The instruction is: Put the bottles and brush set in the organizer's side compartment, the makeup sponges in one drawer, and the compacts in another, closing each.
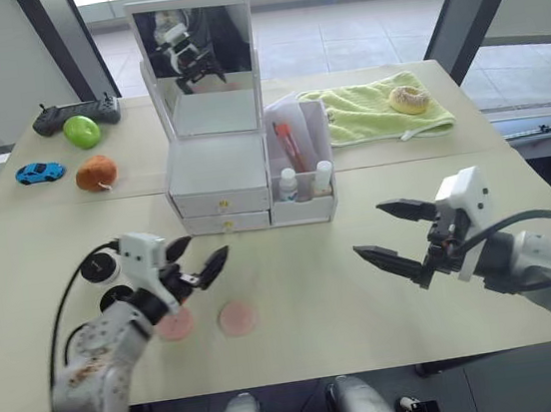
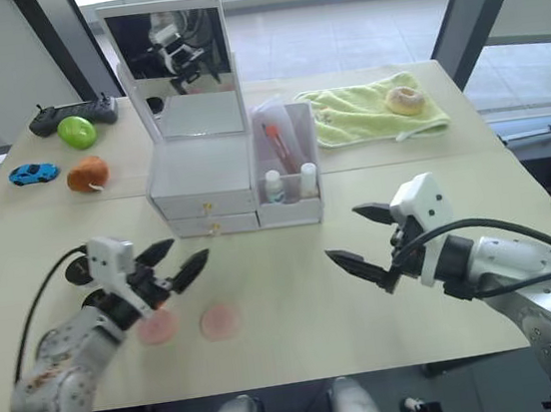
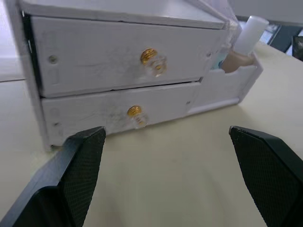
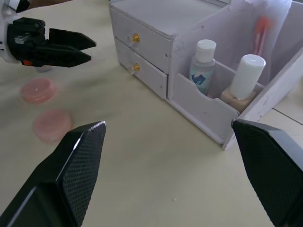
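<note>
The white organizer (image 1: 221,188) with a mirror stands mid-table, and both drawers (image 3: 123,61) are shut. In its side compartment (image 4: 203,111) stand two bottles (image 4: 203,66) and the brush set (image 1: 288,144). Two pink round makeup sponges (image 1: 238,318) lie on the table in front of the drawers. Black round compacts (image 1: 95,269) are partly hidden behind my left arm. My left gripper (image 1: 210,244) is open and empty, just above the left sponge and pointing at the drawers. At the right, level with the side compartment, my right gripper (image 1: 367,229) hovers open and empty.
A green towel (image 1: 365,115) with a donut (image 1: 409,99) lies at the back right. At the back left are a green fruit (image 1: 81,131), an orange one (image 1: 96,173), a blue toy car (image 1: 40,173) and a black controller (image 1: 54,118).
</note>
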{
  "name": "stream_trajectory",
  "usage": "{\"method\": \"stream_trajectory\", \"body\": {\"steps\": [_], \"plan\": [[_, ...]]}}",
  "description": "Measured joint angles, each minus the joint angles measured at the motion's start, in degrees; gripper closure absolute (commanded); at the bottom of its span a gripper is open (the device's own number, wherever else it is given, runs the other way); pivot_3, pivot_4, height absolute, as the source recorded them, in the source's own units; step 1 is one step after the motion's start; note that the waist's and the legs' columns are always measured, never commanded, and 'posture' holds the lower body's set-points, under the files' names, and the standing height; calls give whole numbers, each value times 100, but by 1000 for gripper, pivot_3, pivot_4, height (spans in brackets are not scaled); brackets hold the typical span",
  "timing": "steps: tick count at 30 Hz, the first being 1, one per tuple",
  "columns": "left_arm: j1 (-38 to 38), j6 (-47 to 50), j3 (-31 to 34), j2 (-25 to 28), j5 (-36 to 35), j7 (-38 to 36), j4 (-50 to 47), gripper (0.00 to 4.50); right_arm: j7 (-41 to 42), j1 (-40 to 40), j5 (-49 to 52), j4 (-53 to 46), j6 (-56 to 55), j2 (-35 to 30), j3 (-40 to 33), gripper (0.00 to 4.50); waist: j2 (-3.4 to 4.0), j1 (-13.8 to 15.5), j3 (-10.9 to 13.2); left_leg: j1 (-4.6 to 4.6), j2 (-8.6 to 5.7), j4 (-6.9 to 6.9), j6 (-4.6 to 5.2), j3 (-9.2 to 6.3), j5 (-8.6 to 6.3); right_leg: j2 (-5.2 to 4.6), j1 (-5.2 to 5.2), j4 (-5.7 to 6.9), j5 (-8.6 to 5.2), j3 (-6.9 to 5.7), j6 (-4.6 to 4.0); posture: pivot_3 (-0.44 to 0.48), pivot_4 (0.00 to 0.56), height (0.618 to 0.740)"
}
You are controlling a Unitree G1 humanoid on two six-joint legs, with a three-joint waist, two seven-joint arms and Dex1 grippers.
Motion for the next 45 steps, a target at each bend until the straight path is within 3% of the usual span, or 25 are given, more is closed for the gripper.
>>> {"method": "stream_trajectory", "body": {"steps": [6, 13, 37, 40, 45], "plan": [[231, -618, -726, -821, 1200, 1246, -281, 0, 173, -146, -168, 138, -66, -9, 397, 5, 14, 18, 1, 18, -4, 1, 0, -2, 0, 0, 29, -16, -20, -2, 32, 0, 150, 740], [6, -1020, -1411, -1670, 1943, 2016, 202, 0, 365, -470, -319, 480, -76, -94, 449, 5, 12, 58, 2, 16, -10, 7, 0, -1, 0, -1, 32, -19, -20, 1, 32, 0, 150, 740], [-1094, -1892, -1219, -1932, 2408, 2270, 1814, 0, 243, -539, -495, 556, -55, -67, 603, 5, 14, 84, 1, 9, -13, 11, 0, -7, 0, -2, 31, -19, -19, -2, 33, 0, 150, 740], [-1119, -1975, -1196, -1932, 2413, 2265, 1893, 571, 240, -539, -540, 584, -55, -57, 606, 0, 14, 84, 1, 9, -13, 11, 0, -7, 0, -2, 31, -18, -19, -2, 34, 0, 150, 740], [-1161, -1991, -1145, -1924, 2424, 2244, 1911, 2074, 240, -539, -553, 609, -55, -19, 608, 0, 14, 99, 1, 7, -15, 12, 0, -8, 0, -2, 31, -19, -19, -3, 34, 0, 150, 740]]}}
